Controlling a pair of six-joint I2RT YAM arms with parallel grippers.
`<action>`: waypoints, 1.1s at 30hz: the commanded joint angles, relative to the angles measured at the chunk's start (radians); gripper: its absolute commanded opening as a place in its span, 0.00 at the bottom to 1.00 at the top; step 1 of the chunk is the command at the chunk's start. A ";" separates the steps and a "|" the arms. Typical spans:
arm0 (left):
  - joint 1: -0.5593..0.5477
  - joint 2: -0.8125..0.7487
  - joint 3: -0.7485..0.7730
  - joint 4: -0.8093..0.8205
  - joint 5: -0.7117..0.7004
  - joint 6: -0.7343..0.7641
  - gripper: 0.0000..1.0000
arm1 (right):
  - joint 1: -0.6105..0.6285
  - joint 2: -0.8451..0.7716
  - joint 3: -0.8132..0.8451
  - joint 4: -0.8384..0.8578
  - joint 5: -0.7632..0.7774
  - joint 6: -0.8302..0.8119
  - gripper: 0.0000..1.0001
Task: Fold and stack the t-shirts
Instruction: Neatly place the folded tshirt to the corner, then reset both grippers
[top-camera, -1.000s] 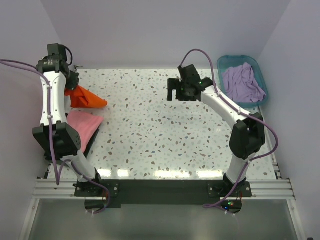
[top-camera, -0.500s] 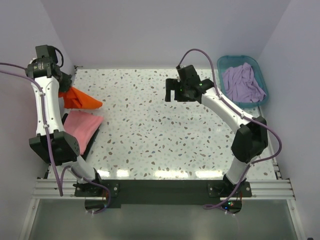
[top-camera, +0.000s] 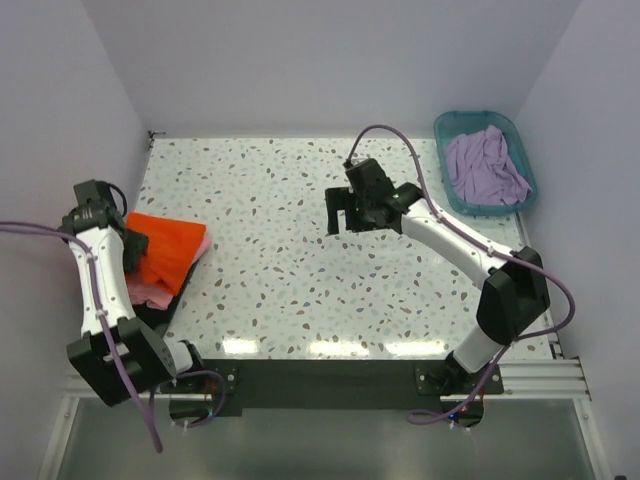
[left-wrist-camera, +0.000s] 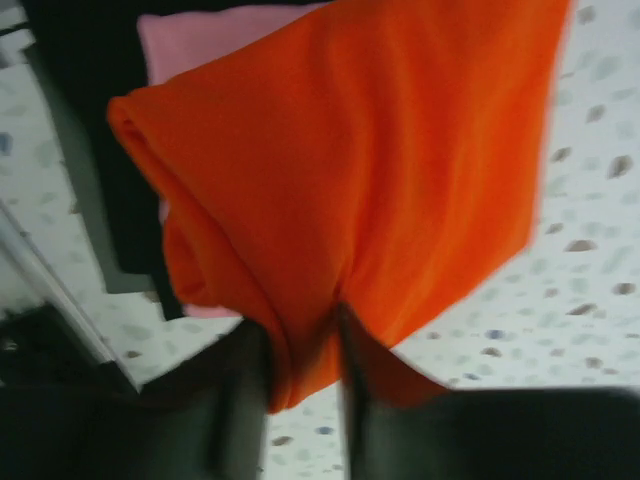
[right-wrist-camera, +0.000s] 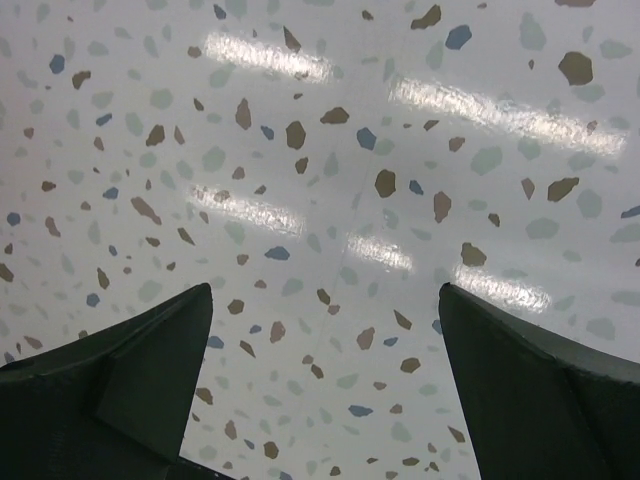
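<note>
top external: the orange t-shirt (top-camera: 168, 247) lies folded at the left edge of the table (top-camera: 300, 280), on top of the pink t-shirt (top-camera: 148, 291). a dark strip of the black t-shirt (top-camera: 157, 310) shows under the pink one's near edge. the left gripper (top-camera: 134, 249) sits at the orange shirt's left edge, touching the cloth; from up here its grip cannot be told. the right gripper (top-camera: 341, 214) hangs over bare speckled tabletop near the middle, well apart from every shirt, fingers pointing down. the lavender t-shirt (top-camera: 486, 165) lies crumpled inside the teal basket (top-camera: 521, 136) at the far right corner.

left wrist: the picture is blurred. the left gripper (left-wrist-camera: 300, 375) is opening to let go of the orange t-shirt (left-wrist-camera: 380, 170), its two dark fingers (left-wrist-camera: 238, 405) at a bunched fold at the near edge of the cloth. the orange shirt fills most of the view and drapes over the pink t-shirt (left-wrist-camera: 205, 35), which peeks out at the top and again as a thin strip lower left. the black t-shirt (left-wrist-camera: 85, 110) lies below both, at the left. speckled table (left-wrist-camera: 600, 250) shows on the right.

right wrist: the right gripper (right-wrist-camera: 322, 300) is released, its fingers (right-wrist-camera: 135, 375) spread wide with nothing between them. below is only the speckled table (right-wrist-camera: 330, 130) with streaks of reflected light.
</note>
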 joint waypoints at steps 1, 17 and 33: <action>0.068 -0.164 -0.225 0.059 -0.075 0.007 0.54 | 0.022 -0.076 -0.056 0.038 0.019 0.011 0.99; 0.072 -0.392 -0.262 0.290 0.072 0.123 1.00 | 0.038 -0.182 -0.135 0.029 0.045 0.017 0.99; -0.418 -0.255 -0.234 0.429 0.001 0.065 1.00 | 0.039 -0.231 -0.182 0.055 0.071 0.027 0.99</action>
